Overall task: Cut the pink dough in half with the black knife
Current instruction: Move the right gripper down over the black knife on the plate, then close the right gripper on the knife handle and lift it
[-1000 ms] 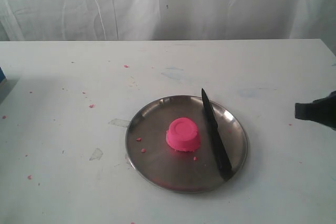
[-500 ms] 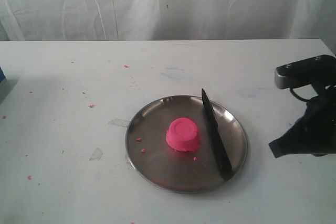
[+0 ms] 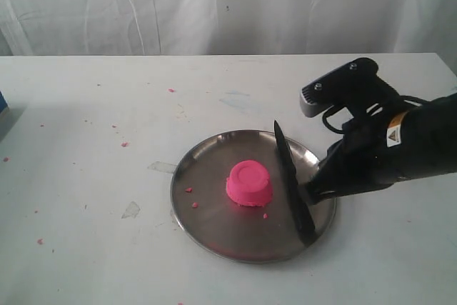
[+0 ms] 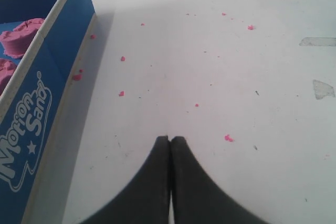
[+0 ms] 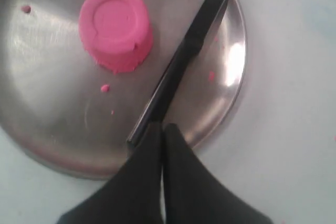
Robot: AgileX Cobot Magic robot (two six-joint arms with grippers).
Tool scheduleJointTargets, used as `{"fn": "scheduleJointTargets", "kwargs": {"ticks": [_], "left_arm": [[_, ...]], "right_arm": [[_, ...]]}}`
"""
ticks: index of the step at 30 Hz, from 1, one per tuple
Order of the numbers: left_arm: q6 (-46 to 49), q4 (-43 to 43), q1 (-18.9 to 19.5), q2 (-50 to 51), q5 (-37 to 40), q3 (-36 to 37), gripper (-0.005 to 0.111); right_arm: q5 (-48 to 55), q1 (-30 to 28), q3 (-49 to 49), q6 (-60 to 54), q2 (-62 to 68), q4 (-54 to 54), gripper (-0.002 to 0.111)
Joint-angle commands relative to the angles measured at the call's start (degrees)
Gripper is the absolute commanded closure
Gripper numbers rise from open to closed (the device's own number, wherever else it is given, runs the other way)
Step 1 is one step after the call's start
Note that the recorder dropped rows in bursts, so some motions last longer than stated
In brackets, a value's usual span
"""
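The pink dough (image 3: 250,183) (image 5: 115,27) is a whole flat-topped dome near the middle of the steel plate (image 3: 214,216) (image 5: 52,103). To its right the black knife (image 3: 288,166) (image 5: 191,48) lies flat on the plate, tip toward the back. My right gripper (image 3: 310,192) (image 5: 163,125) is shut, its tips just over the knife's handle end, with nothing between the fingers. My left gripper (image 4: 170,138) is shut over bare table beside a blue box and is out of the exterior view.
A blue Motion Sand box (image 4: 47,103) holding pink lumps (image 4: 21,35) stands beside my left gripper. Tiny pink crumbs (image 3: 191,191) dot the plate and the white table (image 3: 86,141). A white curtain hangs behind the table.
My right arm has swung in from the right edge and now sits over the plate's right side, above the knife handle. The dough and the knife have not moved.
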Motion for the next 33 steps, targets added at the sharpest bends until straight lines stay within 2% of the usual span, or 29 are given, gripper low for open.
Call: {"fn": "scheduleJointTargets", "kwargs": {"ticks": [1,7,9,17,22,29,33], "left_arm": [[0.01,-0.46,0.22,-0.27,0.11,0.2,0.107],[0.01,-0.46,0.22,-0.27,0.11,0.2,0.107],[0.01,-0.46,0.22,-0.27,0.11,0.2,0.107],[0.01,-0.46,0.22,-0.27,0.11,0.2,0.107],[0.01,-0.46,0.22,-0.27,0.11,0.2,0.107],[0.01,-0.46,0.22,-0.27,0.11,0.2,0.107],[0.01,-0.46,0.22,-0.27,0.11,0.2,0.107]], "right_arm": [[-8.06,0.16,-0.11,-2.75,5.32,-0.5,0.106],[-8.91,0.16,-0.52,-5.93,12.35,-0.09,0.082],[-6.84,0.16,-1.48,-5.83,12.95,0.86,0.077],[4.75,0.16,-7.54,-5.55,11.16,1.97,0.076],[1.74,0.16,-7.52,-5.46,12.97,2.2,0.074],[-1.34,-0.09,-9.73,-2.92,19.63,2.8,0.059],[-0.86,-1.08,-12.05,4.34,23.47,1.13,0.058]]}}
